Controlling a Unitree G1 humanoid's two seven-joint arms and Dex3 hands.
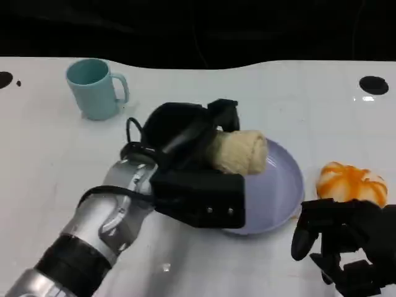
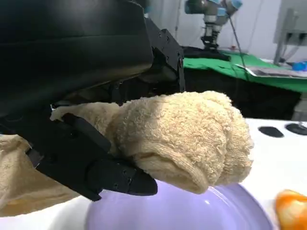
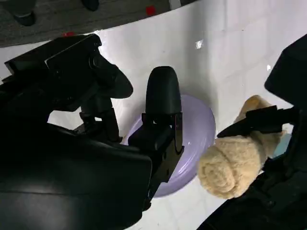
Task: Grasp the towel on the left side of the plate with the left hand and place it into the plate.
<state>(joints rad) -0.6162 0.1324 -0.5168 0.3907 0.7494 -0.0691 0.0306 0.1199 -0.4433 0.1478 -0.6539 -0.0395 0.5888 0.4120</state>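
At the table's near edge the right robot hand (image 1: 346, 250) hovers empty, fingers loosely apart, beside an orange pumpkin (image 1: 351, 183). Further in, the left robot hand (image 1: 185, 145) grips the rolled beige towel (image 1: 240, 152), held over the left part of the lilac plate (image 1: 281, 192). A teal mug (image 1: 94, 88) stands toward the far left corner.
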